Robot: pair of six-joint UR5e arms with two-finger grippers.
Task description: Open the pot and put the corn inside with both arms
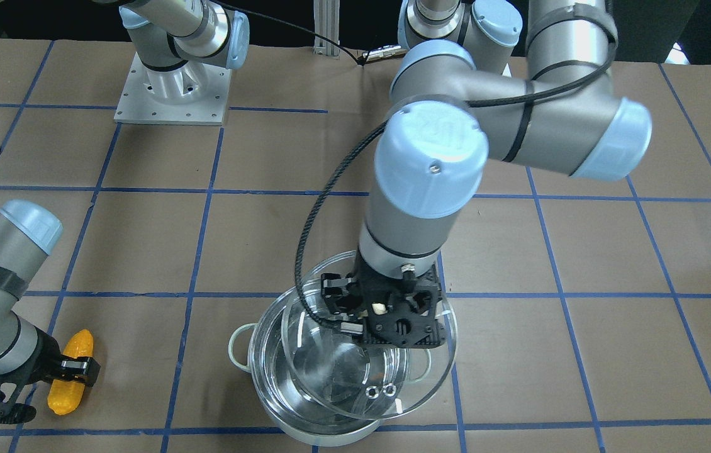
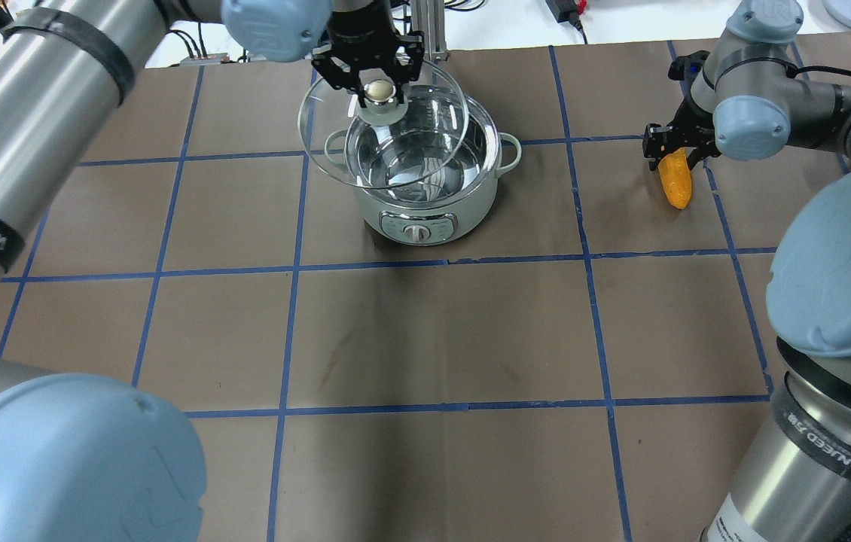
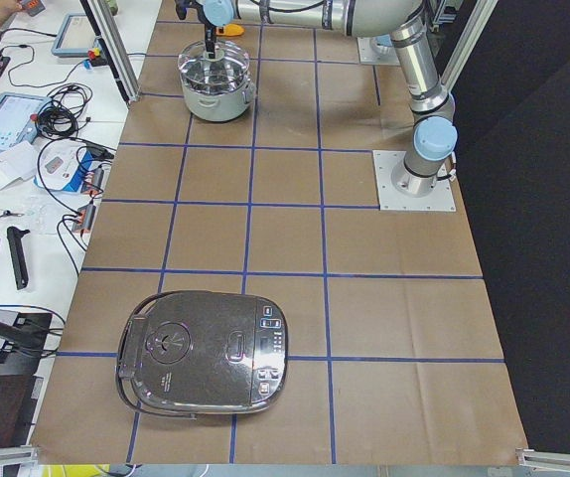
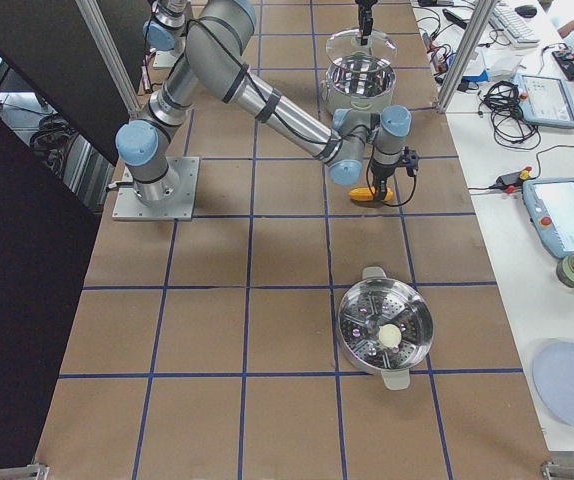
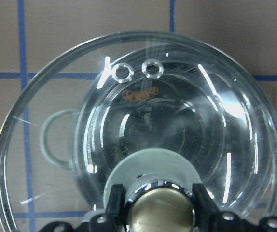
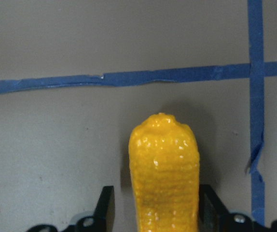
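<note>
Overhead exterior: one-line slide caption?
Left tool holds the glass lid above the open pot; right tool brackets the corn.

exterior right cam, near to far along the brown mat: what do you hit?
Perforated steel steamer pan → corn → pot. The lid hangs over the pot, so it's left out.

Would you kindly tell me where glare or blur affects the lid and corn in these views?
Left wrist view: white glare streaks cross the glass lid, and its knob looks soft at close range. Right wrist view: the corn is sharp with small highlights. Front-facing view: reflections clutter the pot.
</note>
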